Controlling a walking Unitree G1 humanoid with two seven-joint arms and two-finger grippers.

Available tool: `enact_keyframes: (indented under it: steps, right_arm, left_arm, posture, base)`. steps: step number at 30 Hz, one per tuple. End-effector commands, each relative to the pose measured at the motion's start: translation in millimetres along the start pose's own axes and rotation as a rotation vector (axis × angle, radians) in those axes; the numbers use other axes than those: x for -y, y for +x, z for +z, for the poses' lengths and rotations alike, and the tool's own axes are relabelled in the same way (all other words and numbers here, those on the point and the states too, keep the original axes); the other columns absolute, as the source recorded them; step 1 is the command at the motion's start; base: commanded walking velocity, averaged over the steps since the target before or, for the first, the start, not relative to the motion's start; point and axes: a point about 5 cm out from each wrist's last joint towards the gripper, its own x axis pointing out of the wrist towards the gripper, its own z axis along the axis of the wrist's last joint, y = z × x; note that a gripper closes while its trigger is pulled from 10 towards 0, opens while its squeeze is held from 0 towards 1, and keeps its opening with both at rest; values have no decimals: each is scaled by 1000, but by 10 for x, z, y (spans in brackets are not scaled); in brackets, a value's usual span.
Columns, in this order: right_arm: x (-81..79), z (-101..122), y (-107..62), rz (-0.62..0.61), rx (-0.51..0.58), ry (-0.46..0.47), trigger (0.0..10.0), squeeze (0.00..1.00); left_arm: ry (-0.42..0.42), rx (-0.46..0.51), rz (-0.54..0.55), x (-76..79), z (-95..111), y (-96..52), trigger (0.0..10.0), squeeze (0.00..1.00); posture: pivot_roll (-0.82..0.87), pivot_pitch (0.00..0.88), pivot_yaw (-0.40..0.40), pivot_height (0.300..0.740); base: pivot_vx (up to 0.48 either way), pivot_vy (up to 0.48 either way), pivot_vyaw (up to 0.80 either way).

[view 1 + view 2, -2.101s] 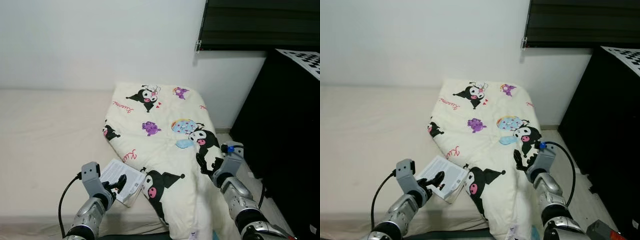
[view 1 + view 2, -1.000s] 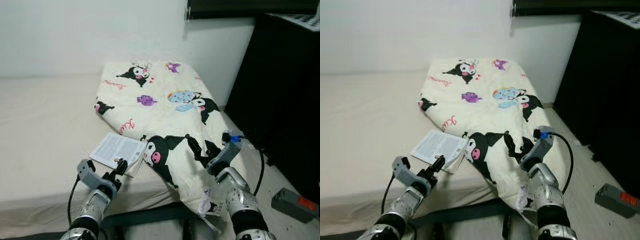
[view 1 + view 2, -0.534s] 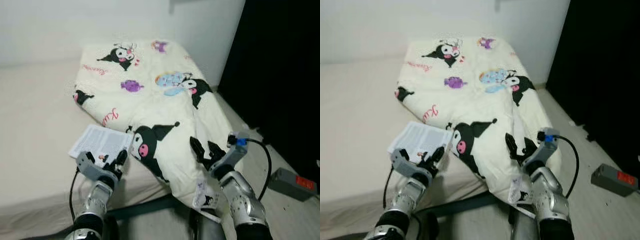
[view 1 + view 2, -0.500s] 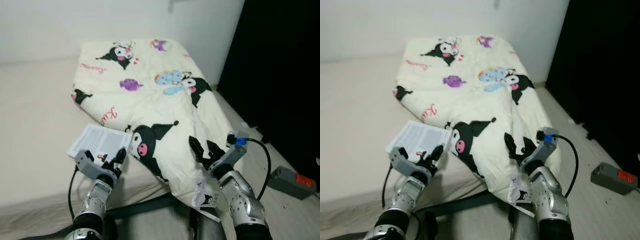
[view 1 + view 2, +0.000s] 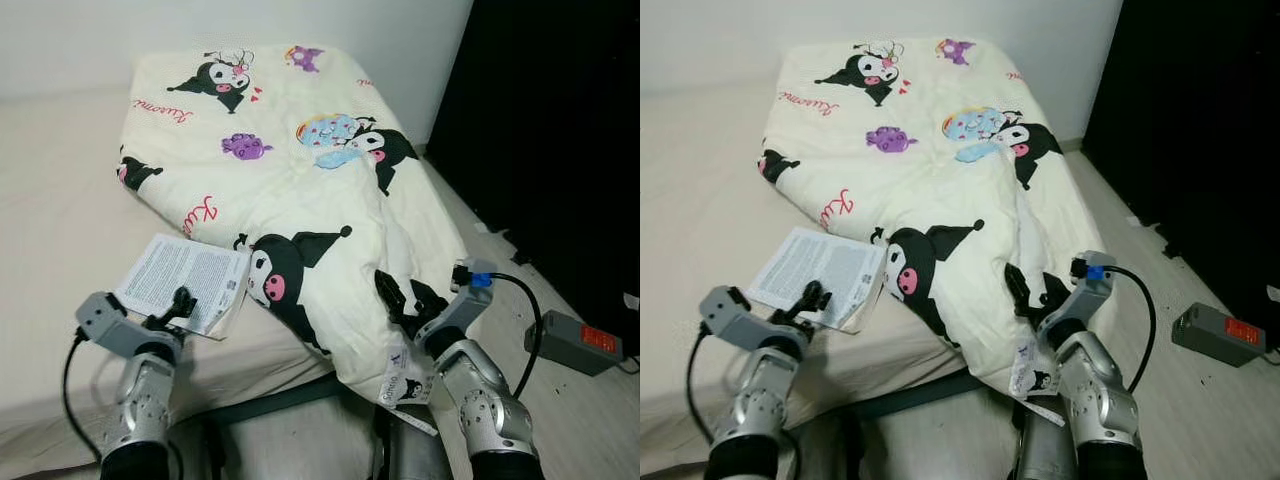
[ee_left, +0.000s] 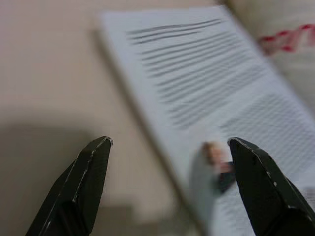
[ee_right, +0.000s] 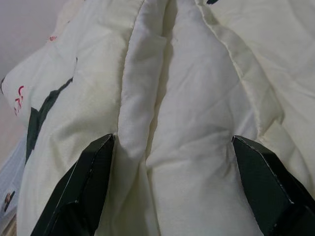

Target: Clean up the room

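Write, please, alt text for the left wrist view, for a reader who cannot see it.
The left gripper is open, its two black fingers spread above a printed leaflet lying on the beige mattress. A corner of the cream blanket shows beside the leaflet.

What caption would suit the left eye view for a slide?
Open left gripper poised over a printed leaflet on the bed, open right gripper at the hanging cartoon-print comforter.

Bedroom in a home: bed [image 5: 50, 230] w/ beige sheet, cartoon-print comforter [image 5: 300, 180] on it, plain white wall [image 5: 150, 30], wood-look floor [image 5: 1170, 390].
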Motion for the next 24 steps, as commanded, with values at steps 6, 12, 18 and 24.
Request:
enact_keyframes:
  steps: [6,12,18,24]
  right_arm:
    - [-32,-8,16,8,-17,13,10000,0]
    - [-8,14,5,-1,-13,7,10000,0]
    - [0,-17,-47,-17,-17,17,10000,0]
    - [-37,-42,-94,-21,-14,34,10000,0]
  left_arm:
    - [-32,-104,43,-68,-209,-115,10000,0]
    - [-263,-270,-121,307,-556,-184,10000,0]
    - [-287,-355,-147,574,-799,-179,10000,0]
    - [-302,-373,-166,707,-806,-109,10000,0]
  posture:
    - [-72,210,-12,491]
    - [-94,201,-14,491]
    - [-103,215,-15,491]
    - [-123,240,-11,491]
  base:
    - [0,0,0]
    - [0,0,0]
    - [0,0,0]
    - [0,0,0]
